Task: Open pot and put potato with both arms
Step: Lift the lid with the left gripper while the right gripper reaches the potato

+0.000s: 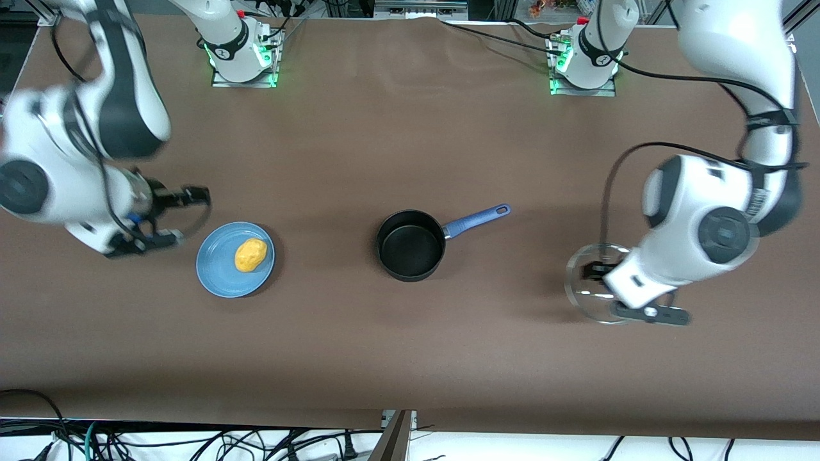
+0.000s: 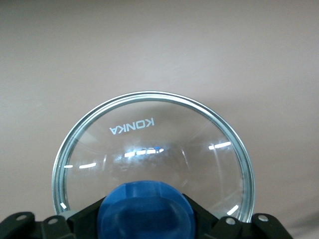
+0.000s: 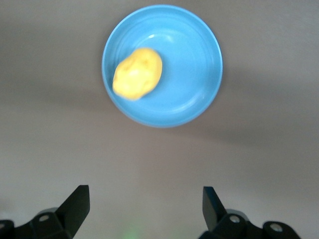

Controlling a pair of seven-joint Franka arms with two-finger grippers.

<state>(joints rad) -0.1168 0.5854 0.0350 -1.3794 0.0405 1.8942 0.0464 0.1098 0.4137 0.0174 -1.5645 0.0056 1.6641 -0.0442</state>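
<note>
Glass lid [image 2: 149, 149], clear with a silver rim and a blue knob [image 2: 144, 211], is in the custody of the left gripper [image 1: 599, 272], whose fingers flank the knob in the left wrist view. They are clamped on it. In the front view the lid hangs above the left arm's end of the table [image 1: 410, 346], well apart from the pot.

Pot [image 1: 410, 245] stands uncovered near the table's middle, its interior empty, its blue handle [image 1: 477, 219] pointing toward the left arm's end.

Potato [image 1: 250, 254] lies on the blue plate [image 1: 218, 269] toward the right arm's end. The right gripper [image 1: 186, 214] is beside the plate, not touching it, with its 2 fingers [image 3: 75, 206] spread wide and nothing between them.

Assessment of handling: the potato looks firm, light and lumpy, with a smooth skin that may slip. The best hold is judged to be across its narrow middle, fingers squarely on the 2 long flanks, since a grip near either rounded end could squeeze it out. The plate is shallow and may slide if the fingers drag on it. The lid is fragile and should be set down gently.
</note>
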